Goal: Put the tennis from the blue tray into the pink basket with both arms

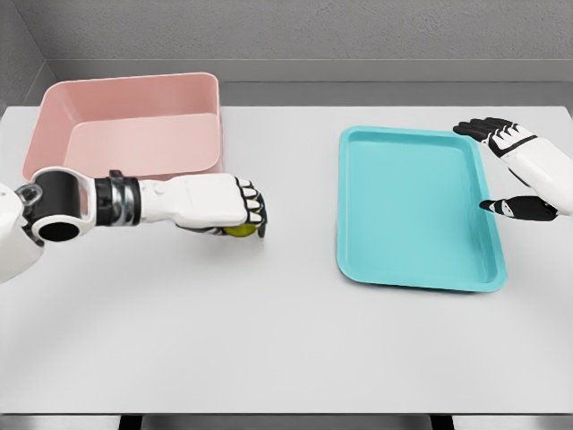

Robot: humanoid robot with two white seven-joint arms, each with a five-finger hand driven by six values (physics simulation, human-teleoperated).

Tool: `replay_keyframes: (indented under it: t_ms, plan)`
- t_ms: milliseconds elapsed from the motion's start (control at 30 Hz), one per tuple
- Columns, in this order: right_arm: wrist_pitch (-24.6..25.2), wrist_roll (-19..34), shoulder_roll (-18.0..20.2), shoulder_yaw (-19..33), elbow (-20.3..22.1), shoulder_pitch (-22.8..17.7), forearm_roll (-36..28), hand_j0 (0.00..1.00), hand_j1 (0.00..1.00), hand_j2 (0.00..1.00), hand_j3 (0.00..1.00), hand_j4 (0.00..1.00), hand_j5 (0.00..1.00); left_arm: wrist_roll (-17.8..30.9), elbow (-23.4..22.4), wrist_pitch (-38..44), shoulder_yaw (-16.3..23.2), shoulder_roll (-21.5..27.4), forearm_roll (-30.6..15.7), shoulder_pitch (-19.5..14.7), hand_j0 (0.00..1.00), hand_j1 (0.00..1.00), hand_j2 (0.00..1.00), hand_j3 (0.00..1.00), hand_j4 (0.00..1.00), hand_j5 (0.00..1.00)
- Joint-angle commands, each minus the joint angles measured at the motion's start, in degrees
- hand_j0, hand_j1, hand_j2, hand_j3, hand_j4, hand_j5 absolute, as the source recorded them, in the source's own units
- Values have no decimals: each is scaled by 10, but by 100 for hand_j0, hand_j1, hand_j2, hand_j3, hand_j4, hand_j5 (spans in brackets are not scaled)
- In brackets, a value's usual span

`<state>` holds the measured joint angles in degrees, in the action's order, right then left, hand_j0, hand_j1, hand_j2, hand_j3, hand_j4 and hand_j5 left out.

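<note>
My left hand [243,215] is over the table between the basket and the tray, its fingers curled around a yellow-green tennis ball [239,230] that peeks out beneath them. The pink basket [134,98] sits at the back left, just behind that forearm, with nothing visible inside. The blue tray [416,206] lies at the right with nothing on it. My right hand [506,170] hovers by the tray's right rim, fingers spread and holding nothing.
The white table [269,340] extends wide in front of both hands. Its front edge runs along the bottom of the view. A grey wall stands behind the basket.
</note>
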<state>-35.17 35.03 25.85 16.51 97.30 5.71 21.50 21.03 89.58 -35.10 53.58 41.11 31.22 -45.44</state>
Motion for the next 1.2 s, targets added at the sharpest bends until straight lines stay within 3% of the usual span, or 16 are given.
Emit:
replay_keyframes:
  t_ms: [0,533,1167]
  plan:
    - [2,0,1,0,0,0,-6,100,100,100,100,100,100,0,5,1,-1,7,-12,0,62,62,62,62,62,62]
    - [2,0,1,0,1,-1,-7,100,100,100,100,100,100,0,-3,1,-15,36,-37,-42,62,62,62,62,62,62]
    - [2,0,1,1,0,-1,-7,100,100,100,100,100,100,0,-151,1,-17,-4,-37,-100,62,62,62,62,62,62]
